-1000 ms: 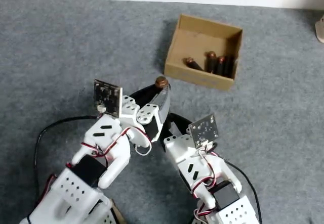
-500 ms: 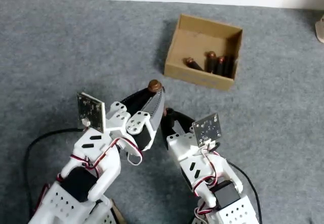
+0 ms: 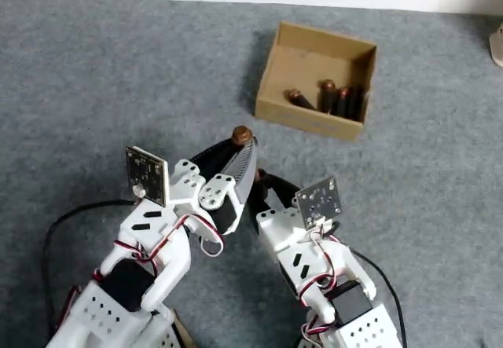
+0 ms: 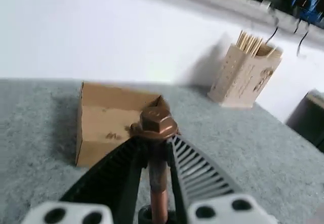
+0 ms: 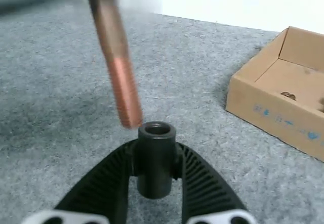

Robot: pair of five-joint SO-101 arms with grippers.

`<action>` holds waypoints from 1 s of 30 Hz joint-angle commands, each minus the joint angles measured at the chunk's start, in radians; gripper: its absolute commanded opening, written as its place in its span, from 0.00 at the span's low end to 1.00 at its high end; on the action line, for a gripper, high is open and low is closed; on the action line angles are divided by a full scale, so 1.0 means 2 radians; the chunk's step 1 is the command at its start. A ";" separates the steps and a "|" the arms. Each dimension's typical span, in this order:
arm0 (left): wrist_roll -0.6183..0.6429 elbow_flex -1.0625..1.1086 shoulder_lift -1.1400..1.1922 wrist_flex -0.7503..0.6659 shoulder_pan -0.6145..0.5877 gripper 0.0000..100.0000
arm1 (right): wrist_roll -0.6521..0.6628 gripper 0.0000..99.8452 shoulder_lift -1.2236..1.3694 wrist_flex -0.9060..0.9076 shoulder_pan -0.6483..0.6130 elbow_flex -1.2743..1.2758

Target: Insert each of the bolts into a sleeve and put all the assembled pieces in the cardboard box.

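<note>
Assembled pieces (image 3: pixel 326 95) lay in the cardboard box (image 3: pixel 306 120); the left gripper (image 4: pixel 157 142) clamped a bolt (image 4: pixel 158 124), tip just beside the sleeve (image 5: pixel 156 173) clamped in the right gripper (image 5: pixel 155 150), insertion not yet made.

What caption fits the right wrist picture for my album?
The right gripper holds a black sleeve upright; a tilted copper bolt ends close by its opening.
</note>
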 commanded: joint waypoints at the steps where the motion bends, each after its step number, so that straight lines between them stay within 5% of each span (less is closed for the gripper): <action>1: 0.001 -0.002 -0.010 -0.015 0.009 0.01 | 0.002 0.00 -0.003 -0.019 -0.006 0.063; 30: -0.002 0.013 -0.012 -0.058 0.005 0.01 | -0.025 0.00 -0.004 -0.029 -0.031 0.063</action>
